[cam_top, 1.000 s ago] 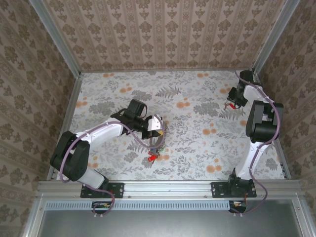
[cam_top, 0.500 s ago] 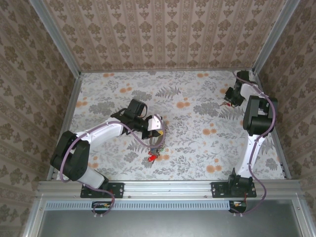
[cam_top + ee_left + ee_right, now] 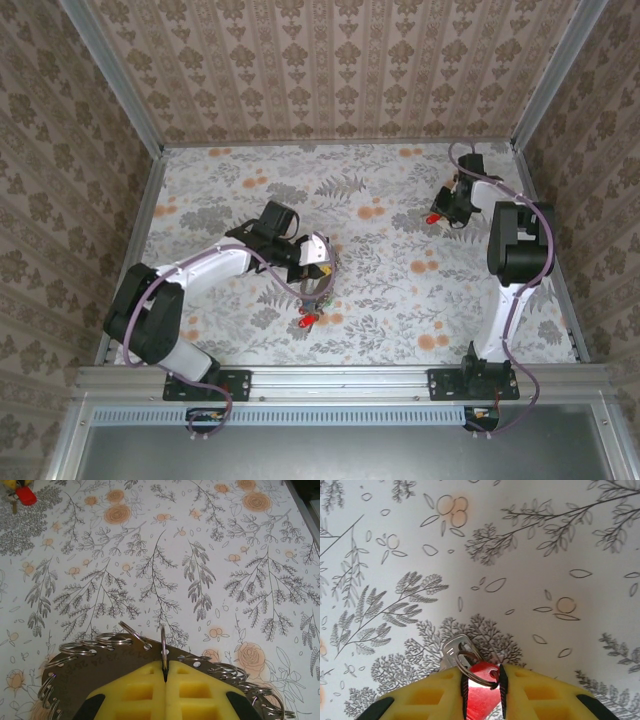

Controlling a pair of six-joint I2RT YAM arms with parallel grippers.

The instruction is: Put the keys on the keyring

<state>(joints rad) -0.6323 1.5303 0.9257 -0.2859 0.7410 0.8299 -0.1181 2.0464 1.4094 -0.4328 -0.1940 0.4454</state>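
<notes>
1. Far left, left gripper (image 3: 165,675): yellow pads pressed together, pinching one thin upright wire ring at the edge of the keyring (image 3: 85,672), a dull brownish-grey piece fringed with small split rings. Held low over the floral table (image 3: 400,290), left of centre.
2. Just beside that gripper, toward the near edge: red-headed key (image 3: 308,320) hanging from the held keyring.
3. Far right, toward the back corner: right gripper (image 3: 448,207) nipped onto the plastic head of a red-headed key (image 3: 482,692). Metal blade and a small wire ring poking out ahead of the pads. Whether lifted clear of the cloth, cannot tell. Well apart from the keyring.
4. Step in hand, by judgement: fetching a key for the keyring. Threading of this key not yet begun.
5. Next move, by judgement: open the right gripper to set the key down on the cloth, then grip it again, and keep the left grip steady. Fine alignment needed, both parts thin and tiny.
6. Writing: faint stamped characters along the keyring's brown face in the left wrist view, too small to read. No brand or label legible elsewhere.
</notes>
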